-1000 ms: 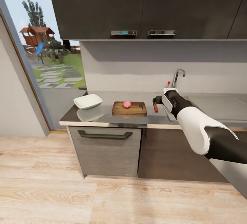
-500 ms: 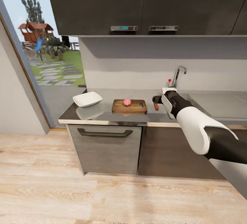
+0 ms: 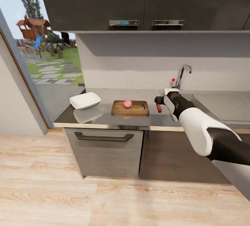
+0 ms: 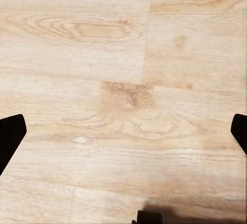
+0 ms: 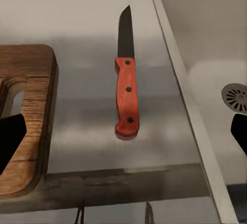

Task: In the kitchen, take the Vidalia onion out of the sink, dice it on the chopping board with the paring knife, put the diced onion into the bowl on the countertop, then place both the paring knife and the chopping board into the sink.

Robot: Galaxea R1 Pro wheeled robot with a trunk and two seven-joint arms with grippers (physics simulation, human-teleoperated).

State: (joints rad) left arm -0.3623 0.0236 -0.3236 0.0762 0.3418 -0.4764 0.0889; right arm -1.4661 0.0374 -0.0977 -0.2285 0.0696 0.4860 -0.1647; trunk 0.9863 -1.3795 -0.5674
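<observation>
The pinkish Vidalia onion (image 3: 127,103) rests whole on the brown chopping board (image 3: 130,108), on the grey countertop (image 3: 100,115). Left of the board stands the white bowl (image 3: 85,100). The red-handled paring knife (image 3: 159,107) lies flat on the counter between the board and the sink (image 3: 222,104). My right gripper (image 3: 158,100) hovers just above the knife. In the right wrist view the knife (image 5: 126,92) lies between the board's handle end (image 5: 25,126) and the sink basin (image 5: 206,38), with the right gripper (image 5: 123,139) open and empty. The left gripper (image 4: 123,136) hangs open over the wood floor.
A chrome tap (image 3: 183,74) with a red knob rises behind the sink. Dark wall cabinets (image 3: 139,0) hang over the counter. A drawer front with a dark handle (image 3: 104,136) sits below the bowl and board. Glass doors (image 3: 34,63) are at the left.
The head camera has shifted, so the counter sits slightly lower-left and the cabinets higher. Onion, board, bowl and knife stay put; the right arm holds its place over the knife.
</observation>
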